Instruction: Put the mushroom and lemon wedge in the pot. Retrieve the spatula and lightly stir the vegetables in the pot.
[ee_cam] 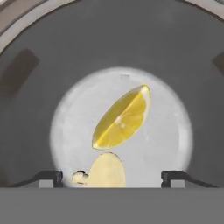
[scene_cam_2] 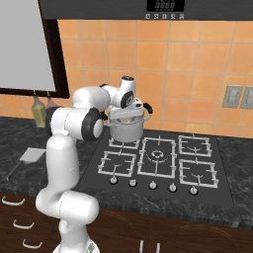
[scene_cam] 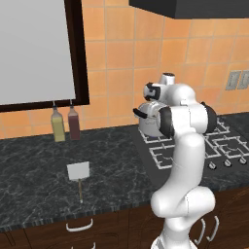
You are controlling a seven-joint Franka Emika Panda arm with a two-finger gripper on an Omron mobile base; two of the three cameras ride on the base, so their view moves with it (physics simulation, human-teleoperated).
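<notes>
I look straight down into the steel pot [ee_cam: 39, 87]. A yellow lemon wedge [ee_cam: 122, 120] lies over the pot's bright floor, and the pale mushroom [ee_cam: 107, 170] sits just beside it at the lower edge. My gripper [ee_cam: 111, 177] hangs over the pot's mouth, open, its fingertips [ee_cam: 50, 177] wide apart with nothing held. From the base, the pot [scene_cam_2: 126, 129] stands on the back left burner with my hand directly above it. The spatula [scene_cam: 79, 171] lies flat on the dark counter to the left, handle toward the front edge.
Two bottles [scene_cam: 65, 125] stand against the tiled wall, left of the stove [scene_cam_2: 158, 158]. A dark-framed window is above them. Stove knobs line the front of the cooktop. Drawers with handles run under the counter.
</notes>
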